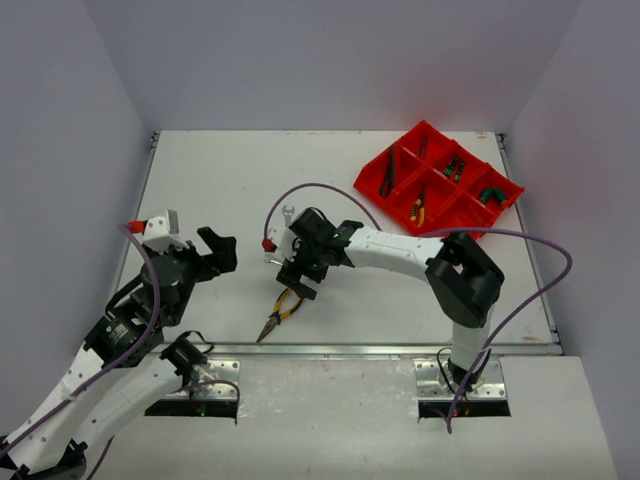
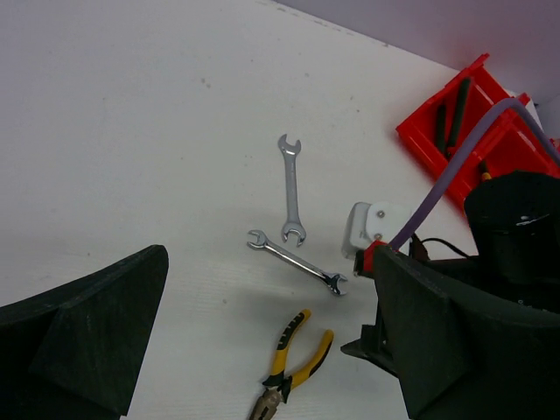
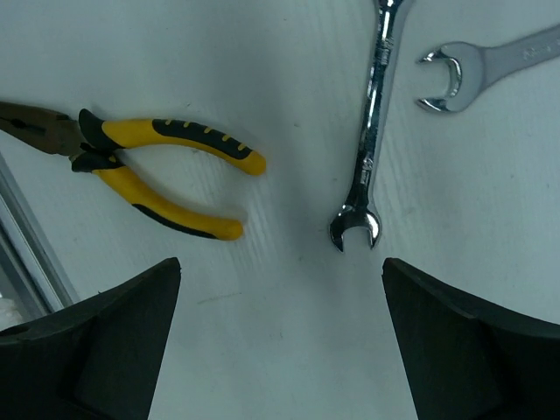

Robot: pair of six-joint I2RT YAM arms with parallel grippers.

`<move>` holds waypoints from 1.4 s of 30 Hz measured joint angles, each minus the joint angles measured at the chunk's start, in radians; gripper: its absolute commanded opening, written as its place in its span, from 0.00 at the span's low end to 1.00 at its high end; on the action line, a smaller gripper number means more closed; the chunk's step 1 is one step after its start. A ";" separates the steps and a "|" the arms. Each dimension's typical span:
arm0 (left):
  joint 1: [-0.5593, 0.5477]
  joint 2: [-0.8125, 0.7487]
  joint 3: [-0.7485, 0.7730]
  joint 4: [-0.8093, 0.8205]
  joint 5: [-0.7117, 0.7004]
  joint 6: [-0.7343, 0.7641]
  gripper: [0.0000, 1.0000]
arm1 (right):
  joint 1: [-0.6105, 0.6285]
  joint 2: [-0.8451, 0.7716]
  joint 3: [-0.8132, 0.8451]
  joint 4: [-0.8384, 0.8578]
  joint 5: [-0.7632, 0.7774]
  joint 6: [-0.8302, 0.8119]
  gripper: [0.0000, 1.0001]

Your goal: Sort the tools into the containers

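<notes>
Yellow-handled pliers [image 3: 175,137], handles splayed apart

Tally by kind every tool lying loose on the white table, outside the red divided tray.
Silver open-end wrenches: 2
Yellow-handled needle-nose pliers: 1
Total: 3

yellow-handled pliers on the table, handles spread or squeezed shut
Spread: the yellow-handled pliers lie on the white table, their two handle ends clearly apart in the right wrist view.
</notes>
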 measured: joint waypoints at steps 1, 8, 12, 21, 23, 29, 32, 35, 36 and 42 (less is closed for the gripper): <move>0.000 0.002 0.000 -0.001 -0.002 -0.001 1.00 | 0.007 0.021 0.012 -0.004 0.002 -0.023 0.91; 0.000 0.042 0.000 -0.006 -0.002 -0.002 1.00 | 0.113 0.087 0.062 -0.013 0.016 -0.171 0.72; 0.000 0.042 0.000 -0.007 -0.002 -0.002 1.00 | 0.127 0.113 0.093 0.006 0.015 -0.212 0.63; 0.000 0.034 0.000 -0.007 -0.003 -0.003 1.00 | 0.126 0.211 0.162 0.040 0.006 -0.272 0.47; 0.000 0.027 0.000 -0.007 -0.005 -0.003 1.00 | 0.126 0.229 0.178 0.036 0.000 -0.282 0.48; 0.000 -0.009 0.000 -0.006 -0.011 -0.008 1.00 | 0.126 0.242 0.190 0.007 -0.046 -0.293 0.46; 0.000 -0.008 0.000 -0.007 -0.010 -0.010 1.00 | 0.126 0.254 0.192 -0.011 -0.056 -0.296 0.47; 0.000 -0.004 0.000 -0.007 -0.010 -0.010 1.00 | 0.126 0.268 0.193 -0.023 -0.064 -0.293 0.48; 0.000 -0.004 0.000 -0.007 -0.009 -0.010 1.00 | 0.125 0.268 0.194 -0.026 -0.065 -0.292 0.48; 0.000 0.004 0.000 -0.007 -0.006 -0.010 1.00 | 0.124 0.268 0.197 -0.043 -0.063 -0.286 0.18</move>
